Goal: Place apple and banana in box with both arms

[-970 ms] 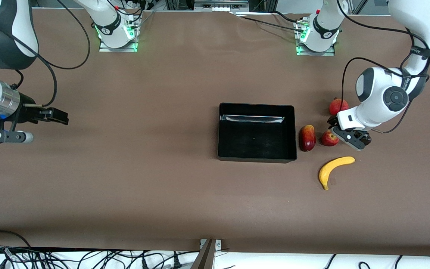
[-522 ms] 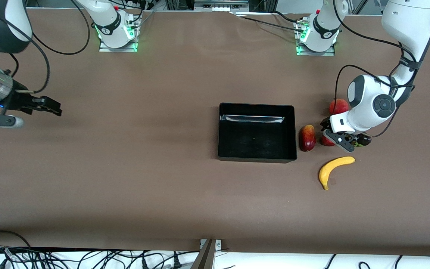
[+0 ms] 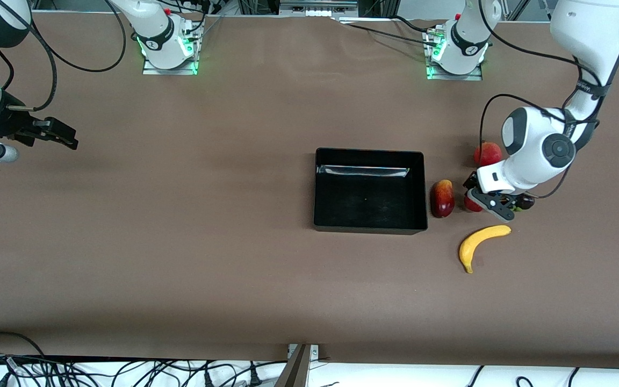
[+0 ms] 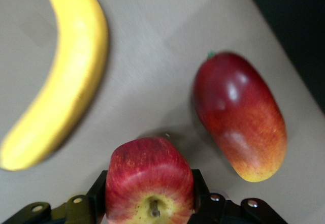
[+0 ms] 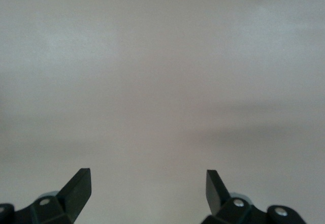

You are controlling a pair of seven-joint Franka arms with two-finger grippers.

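Note:
The apple (image 3: 469, 203) (image 4: 150, 176) is held just above the table between the oval red fruit and a small dark object, mostly hidden under my left hand in the front view. My left gripper (image 3: 476, 202) (image 4: 150, 186) is down around it, its black fingers (image 4: 99, 193) pressed against both sides of the apple. The yellow banana (image 3: 480, 244) (image 4: 63, 89) lies nearer the front camera than the apple. The black box (image 3: 368, 152) (image 4: 294, 21) stands beside the oval fruit, with nothing in it. My right gripper (image 3: 67, 140) (image 5: 147, 186) hovers open over bare table at the right arm's end.
An oval red-and-orange fruit (image 3: 442, 198) (image 4: 238, 117) lies between the box and the apple. A round red pomegranate (image 3: 488, 153) sits farther from the front camera than the apple. A small dark object (image 3: 525, 201) lies by my left hand.
My left gripper has come down over the apple and its fingers have closed in on it. The right arm has drawn back toward its end of the table.

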